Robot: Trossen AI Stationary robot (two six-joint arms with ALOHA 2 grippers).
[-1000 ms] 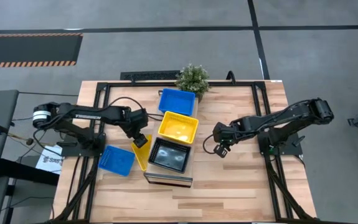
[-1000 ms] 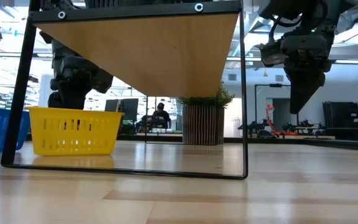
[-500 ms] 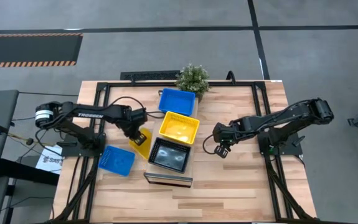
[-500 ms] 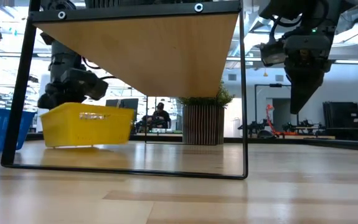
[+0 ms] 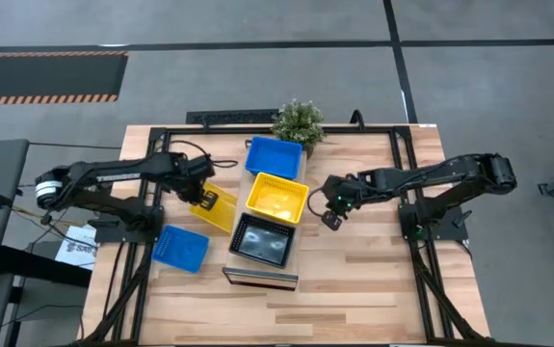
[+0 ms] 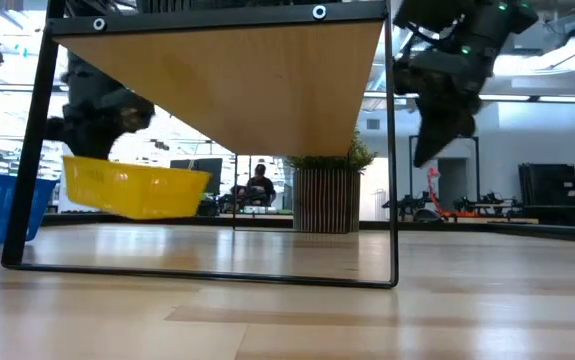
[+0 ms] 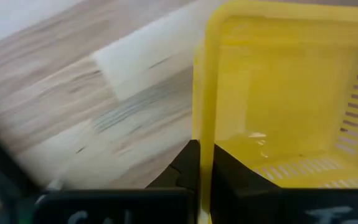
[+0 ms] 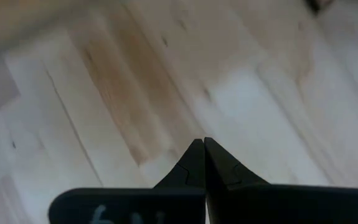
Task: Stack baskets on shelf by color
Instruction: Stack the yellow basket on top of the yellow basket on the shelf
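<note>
one yellow mesh plastic basket (image 5: 217,209) is hanging off the table in left gripper (image 5: 202,201), clamped on its rim; matching yellow basket on shelf (image 5: 277,196) is lying just rightward. right gripper (image 5: 331,218) pinched empty.

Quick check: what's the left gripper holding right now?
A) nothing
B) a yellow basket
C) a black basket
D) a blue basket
B: the left gripper is shut on the rim of a yellow basket, which the low view shows lifted clear of the table.
</note>
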